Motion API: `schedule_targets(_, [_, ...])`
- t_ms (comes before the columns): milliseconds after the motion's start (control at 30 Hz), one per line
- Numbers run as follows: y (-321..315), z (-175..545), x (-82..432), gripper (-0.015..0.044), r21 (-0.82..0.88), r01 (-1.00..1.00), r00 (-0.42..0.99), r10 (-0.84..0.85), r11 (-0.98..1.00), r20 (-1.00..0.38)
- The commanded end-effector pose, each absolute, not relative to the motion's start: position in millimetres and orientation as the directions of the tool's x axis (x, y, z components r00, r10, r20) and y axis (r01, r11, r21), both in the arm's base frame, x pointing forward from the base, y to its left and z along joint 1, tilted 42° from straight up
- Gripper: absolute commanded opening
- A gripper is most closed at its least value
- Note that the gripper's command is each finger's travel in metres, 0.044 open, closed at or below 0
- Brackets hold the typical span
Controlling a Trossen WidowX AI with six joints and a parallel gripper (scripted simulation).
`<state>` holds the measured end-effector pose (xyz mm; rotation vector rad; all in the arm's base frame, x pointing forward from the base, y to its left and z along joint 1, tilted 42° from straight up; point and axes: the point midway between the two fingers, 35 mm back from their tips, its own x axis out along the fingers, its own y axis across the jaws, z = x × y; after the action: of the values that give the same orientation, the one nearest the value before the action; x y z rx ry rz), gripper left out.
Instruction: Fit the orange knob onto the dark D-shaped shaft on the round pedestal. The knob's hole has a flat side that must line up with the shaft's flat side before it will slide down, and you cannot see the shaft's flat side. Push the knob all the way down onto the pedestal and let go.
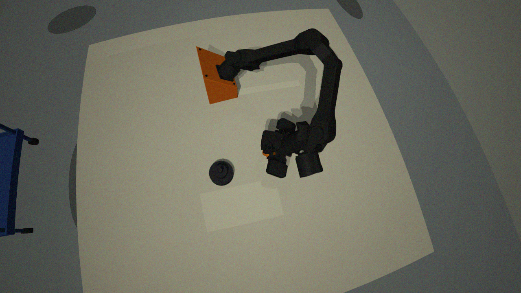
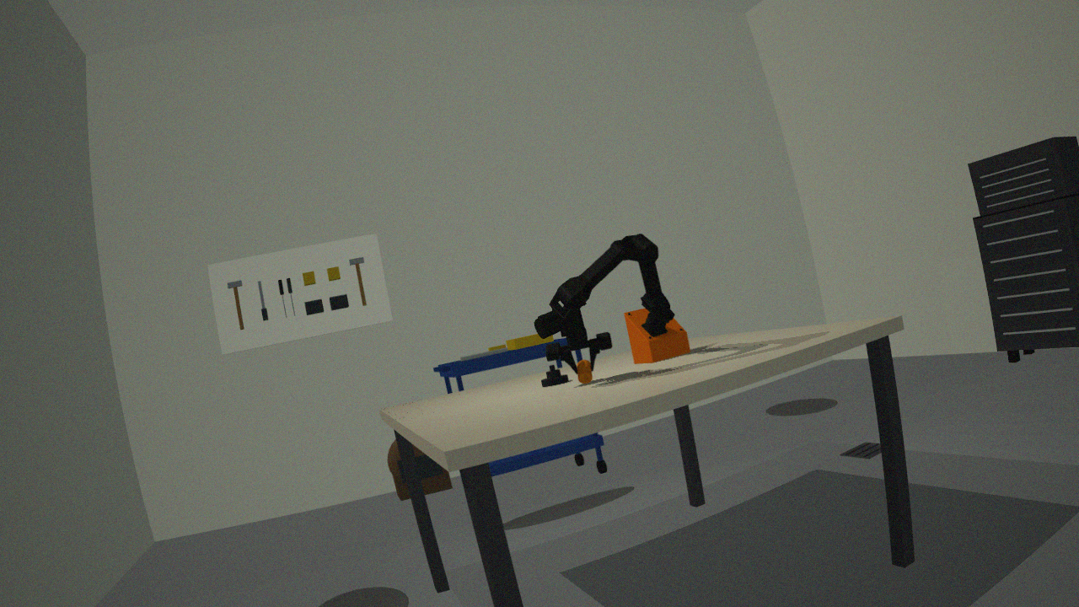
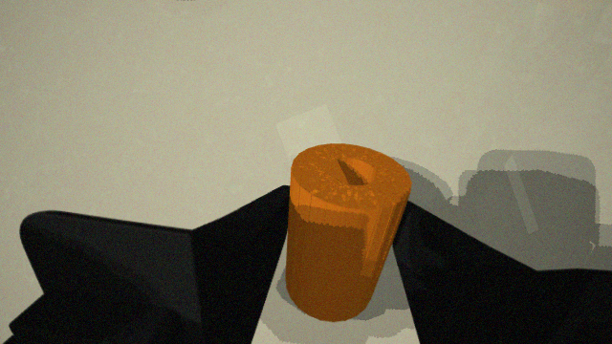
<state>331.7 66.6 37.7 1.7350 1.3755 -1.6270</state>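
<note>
The orange knob (image 1: 265,153) (image 2: 584,375) (image 3: 330,268) is a short cylinder. My gripper (image 2: 584,365) (image 3: 340,202) is shut on it, with one finger on each side. In the wrist view the knob's end face with its hole (image 3: 356,172) shows, and a straight edge is visible in the hole. In the exterior view the knob looks roughly upright and low over the table; I cannot tell whether it touches. The dark round pedestal (image 1: 221,181) (image 2: 554,382) stands to the left of the gripper in the top and exterior views, its shaft (image 1: 220,169) (image 2: 552,370) bare. The shaft's flat side cannot be made out.
The arm's orange base block (image 1: 222,92) (image 2: 665,348) stands on the pale table (image 1: 145,218) (image 2: 482,419), behind the pedestal in the exterior view. A blue cart (image 1: 7,182) (image 2: 482,362) stands beyond the table's edge. The arm casts shadows on the table.
</note>
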Motion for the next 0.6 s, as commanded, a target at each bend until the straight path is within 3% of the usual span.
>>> schedule_targets(0, [68.6, 40.7, 334.3, 0.0179, -0.327, 0.835, -0.188, 0.329, -0.443, -0.926])
schedule_targets(567, [80.1, 52.5, 344.5, 0.0179, -0.327, 0.836, -0.329, 0.074, -0.441, -0.941])
